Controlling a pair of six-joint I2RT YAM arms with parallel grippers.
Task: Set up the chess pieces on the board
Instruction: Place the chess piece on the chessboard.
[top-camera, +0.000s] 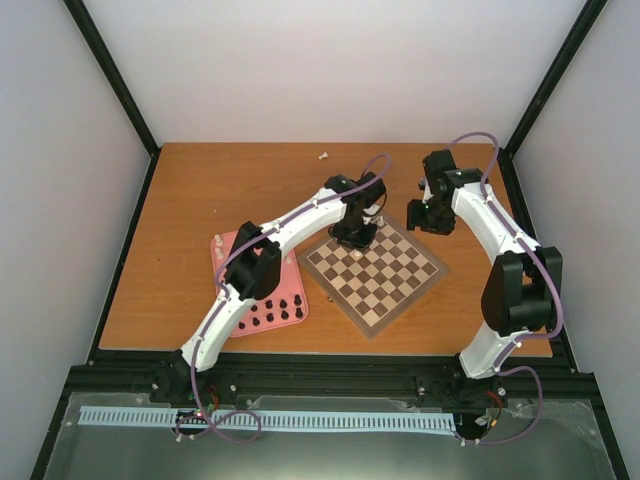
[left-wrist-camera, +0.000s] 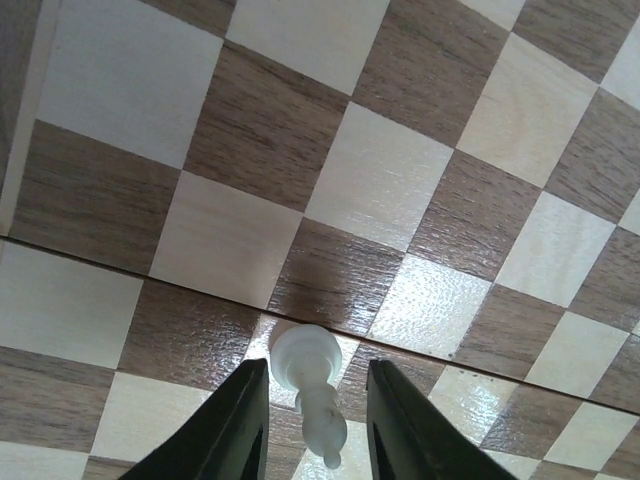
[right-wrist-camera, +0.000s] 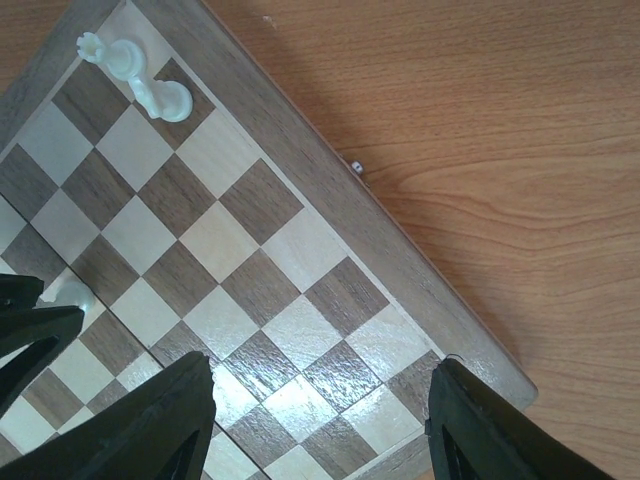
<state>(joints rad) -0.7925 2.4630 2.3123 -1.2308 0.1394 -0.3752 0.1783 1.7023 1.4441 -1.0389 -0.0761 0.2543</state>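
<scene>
White chess piece (left-wrist-camera: 322, 410) sits between the left gripper's (left-wrist-camera: 315, 365) slightly parted jaws (right gripper (right-wrist-camera: 322, 365) spread wide, empty).

There was one board (top-camera: 380, 275) and one pink tray (top-camera: 222, 262). Three cream-white pieces stood on the board: two (right-wrist-camera: 165, 100) at one corner and one (left-wrist-camera: 310, 385) apart from them. A fourth (top-camera: 323, 155) lay on the table (top-camera: 200, 190). The black pieces (top-camera: 275, 315) on the tray stood in two rows. Two arms (top-camera: 300, 220).
</scene>
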